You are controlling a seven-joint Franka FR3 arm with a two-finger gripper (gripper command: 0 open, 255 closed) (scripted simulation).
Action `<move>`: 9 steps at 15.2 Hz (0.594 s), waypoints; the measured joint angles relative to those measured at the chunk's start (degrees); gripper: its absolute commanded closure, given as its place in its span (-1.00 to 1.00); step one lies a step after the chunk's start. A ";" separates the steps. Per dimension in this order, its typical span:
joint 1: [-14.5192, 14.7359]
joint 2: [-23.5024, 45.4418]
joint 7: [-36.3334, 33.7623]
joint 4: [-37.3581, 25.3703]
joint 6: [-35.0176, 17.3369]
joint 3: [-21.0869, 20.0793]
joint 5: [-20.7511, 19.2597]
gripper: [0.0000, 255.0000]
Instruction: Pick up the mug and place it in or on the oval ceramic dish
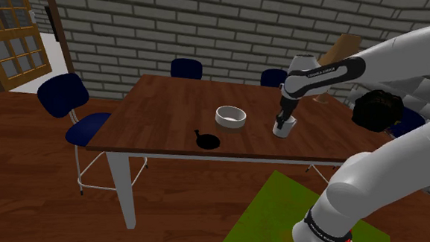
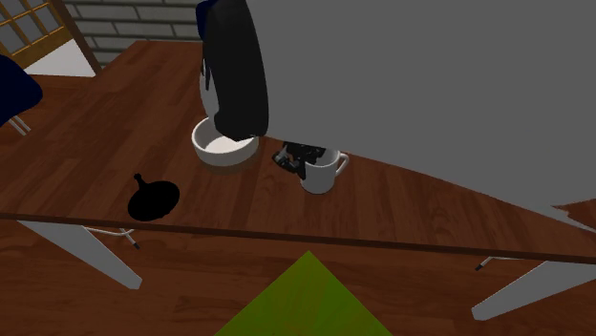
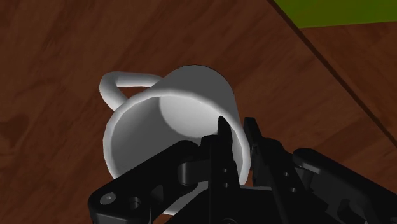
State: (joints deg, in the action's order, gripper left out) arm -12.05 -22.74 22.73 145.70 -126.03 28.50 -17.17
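In the shoulder view a smooth white mug (image 1: 283,129) stands upright on the dark wooden table (image 1: 160,104), near a shallow white oval dish (image 1: 231,116). The arm bends over so the gripper (image 1: 284,121) points down at the mug's rim. In the second exterior view the dish's bare white inside shows, and the mug's handle points away from it. In the wrist view the black fingers (image 3: 222,146) pinch the mug's wall, one inside and one outside.

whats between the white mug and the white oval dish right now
Only bare brown wooden tabletop, seen in the shoulder view between the white mug and the white oval dish; the black tool sits at the mug's rim.
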 measured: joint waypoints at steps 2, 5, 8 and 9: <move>0.00 -0.77 -0.02 -0.93 1.69 -0.37 0.08 1.00; -0.14 -2.16 0.13 -2.40 4.49 -0.87 0.12 1.00; -0.05 -2.99 0.12 -4.07 7.01 -1.45 0.38 1.00; -0.02 -3.31 0.18 -4.83 8.06 -1.64 0.48 1.00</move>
State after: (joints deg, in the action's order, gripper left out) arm -12.07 -26.05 22.91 140.87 -117.96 26.86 -16.69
